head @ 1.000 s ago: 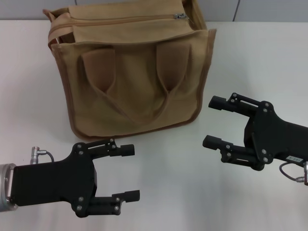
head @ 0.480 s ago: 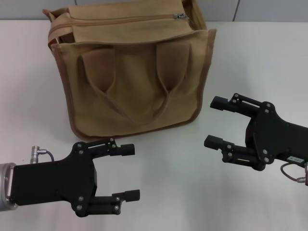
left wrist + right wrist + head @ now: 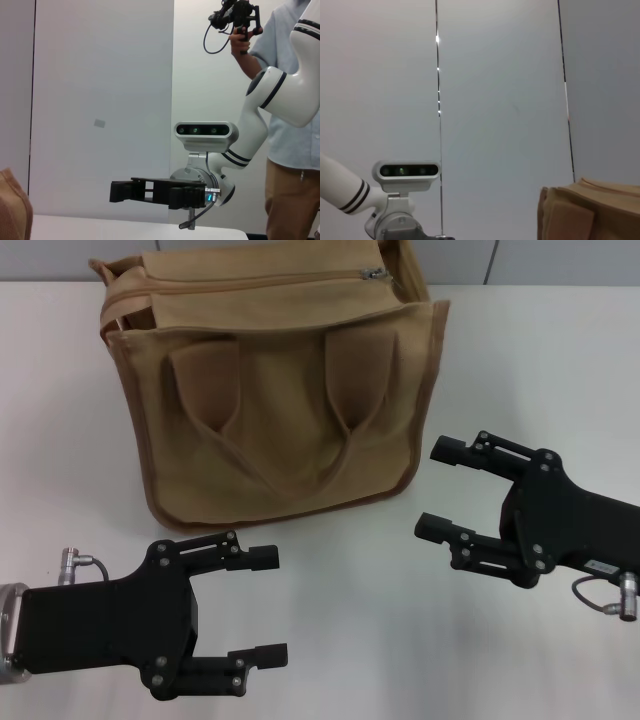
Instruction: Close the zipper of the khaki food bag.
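Head camera looks down on the desk (image 3: 330, 620); wrist cameras face sideways, each catching the khaki food bag (image 3: 270, 390) edge.

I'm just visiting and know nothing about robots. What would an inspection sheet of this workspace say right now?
Surface: white table, bare around the bag.
Job's things: khaki food bag upright at the far side; zipper across its top, silver pull near the right end.
Clutter: nothing seen.
Grippers: left gripper open, in front of the bag; right gripper open, beside the bag's right edge; neither touches it.
Cables: short cable at the right wrist.
Surroundings: pale wall panels; a person stands behind.
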